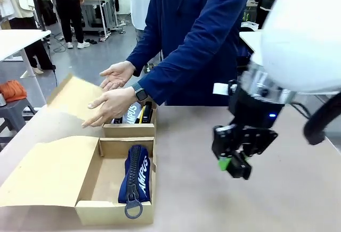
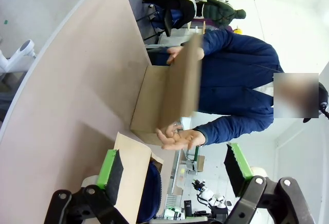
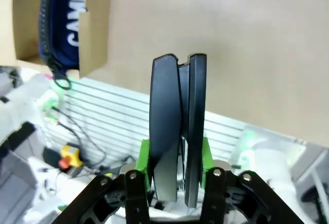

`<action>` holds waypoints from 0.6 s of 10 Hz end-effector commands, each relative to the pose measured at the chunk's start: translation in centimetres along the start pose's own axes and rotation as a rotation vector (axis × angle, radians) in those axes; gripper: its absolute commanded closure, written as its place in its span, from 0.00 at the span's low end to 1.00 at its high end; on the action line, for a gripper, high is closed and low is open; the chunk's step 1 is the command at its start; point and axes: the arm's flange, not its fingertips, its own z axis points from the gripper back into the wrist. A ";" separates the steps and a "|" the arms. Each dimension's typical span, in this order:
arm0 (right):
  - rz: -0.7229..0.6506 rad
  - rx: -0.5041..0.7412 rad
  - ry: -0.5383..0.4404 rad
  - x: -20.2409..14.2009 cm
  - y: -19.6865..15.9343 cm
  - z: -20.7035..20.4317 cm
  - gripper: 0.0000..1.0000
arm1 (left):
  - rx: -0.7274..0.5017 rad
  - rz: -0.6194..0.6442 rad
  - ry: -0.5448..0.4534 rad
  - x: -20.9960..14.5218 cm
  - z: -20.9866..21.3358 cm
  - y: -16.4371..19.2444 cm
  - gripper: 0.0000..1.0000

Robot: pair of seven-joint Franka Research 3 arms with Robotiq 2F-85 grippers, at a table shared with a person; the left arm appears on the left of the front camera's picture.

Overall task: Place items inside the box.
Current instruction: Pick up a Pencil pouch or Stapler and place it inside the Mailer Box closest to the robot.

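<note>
One glossy, tapered black stapler [image 3: 177, 116]

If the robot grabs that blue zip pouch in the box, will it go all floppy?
Probably floppy: the navy fabric zip pouch looks soft, and its end droops over the front wall of the brown cardboard box. It likely won't roll, since it lies long and flattish. Its metal ring pull dangles, so it might snag on the edge.

Navy zip pencil pouch [image 1: 136, 176] lies in nearer of two brown cardboard boxes [image 1: 114, 210], small stationery [image 1: 139, 115] in farther one; right gripper [image 1: 234, 165] holding black stapler [image 3: 177, 126] hangs right of boxes.
</note>
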 end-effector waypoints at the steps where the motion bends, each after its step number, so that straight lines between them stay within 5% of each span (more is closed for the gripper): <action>1: -0.014 0.025 0.045 4.3 4.0 -0.7 0.58 | -0.026 -0.014 -0.011 -0.4 -0.2 0.0 0.00; 3: 0.025 0.078 0.014 5.0 4.4 -0.4 0.58 | -0.026 -0.014 -0.011 -0.4 -0.2 0.0 0.00; 6: -0.032 0.144 -0.194 -2.2 -5.9 1.7 0.58 | -0.026 -0.014 -0.011 -0.4 -0.2 0.0 0.00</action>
